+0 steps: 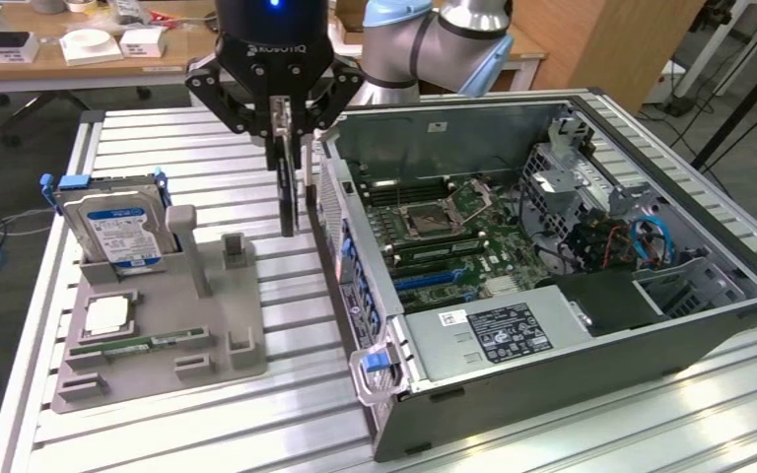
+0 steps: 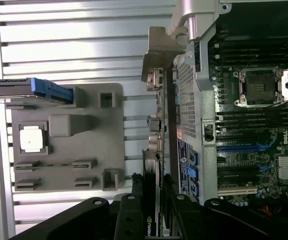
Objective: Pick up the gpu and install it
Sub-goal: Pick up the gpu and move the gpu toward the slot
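Hanging edge-on in the air, the gpu (image 1: 285,192) is clamped near its upper edge between the fingers (image 2: 134,210), which are closed down to a narrow gap on the thin dark board. As far as the exterior view tells, its long axis runs level, front to back, with its flat faces turned toward that view's left and right. In the wrist view its silver bracket (image 2: 159,50) shows just beside the case's perforated rear wall.

The card hangs outside the open computer case (image 1: 694,325), close to the rear wall, not yet over the motherboard (image 1: 457,212). The blue slots (image 1: 425,281) lie to the exterior view's right of the card and lower, past that wall. The relation that matters is therefore sideways and down: wall between card and slots, and the card's edge roughly parallel to the wall.

On the card's other side, apart from it, stands the grey tray (image 1: 155,370) with a hard drive (image 1: 115,227) upright in its holder. Tray and case both rest on the ribbed metal bench (image 1: 221,439). Room inside the case looks tight around the slots, with cables and a drive cage nearby.
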Controlling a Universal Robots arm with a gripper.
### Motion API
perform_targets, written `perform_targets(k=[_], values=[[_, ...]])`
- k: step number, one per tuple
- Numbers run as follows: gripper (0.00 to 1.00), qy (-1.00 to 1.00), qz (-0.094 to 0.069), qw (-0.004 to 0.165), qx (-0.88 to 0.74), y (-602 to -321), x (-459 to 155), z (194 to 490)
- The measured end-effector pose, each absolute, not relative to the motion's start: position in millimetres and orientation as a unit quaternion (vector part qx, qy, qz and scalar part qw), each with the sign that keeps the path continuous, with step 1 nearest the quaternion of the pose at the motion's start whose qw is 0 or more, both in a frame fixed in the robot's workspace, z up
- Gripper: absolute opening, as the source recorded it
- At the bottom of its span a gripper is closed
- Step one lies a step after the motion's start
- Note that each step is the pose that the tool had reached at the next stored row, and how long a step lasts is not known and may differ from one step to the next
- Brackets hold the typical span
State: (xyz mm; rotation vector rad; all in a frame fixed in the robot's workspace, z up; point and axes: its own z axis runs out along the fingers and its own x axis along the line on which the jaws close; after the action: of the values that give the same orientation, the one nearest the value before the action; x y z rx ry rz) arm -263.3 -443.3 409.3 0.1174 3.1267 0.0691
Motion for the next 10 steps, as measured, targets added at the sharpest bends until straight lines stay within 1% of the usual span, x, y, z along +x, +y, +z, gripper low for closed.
perform_targets(k=[10], values=[[0.26,0.999,0.022,0.006,0.037,-443,-251,409]])
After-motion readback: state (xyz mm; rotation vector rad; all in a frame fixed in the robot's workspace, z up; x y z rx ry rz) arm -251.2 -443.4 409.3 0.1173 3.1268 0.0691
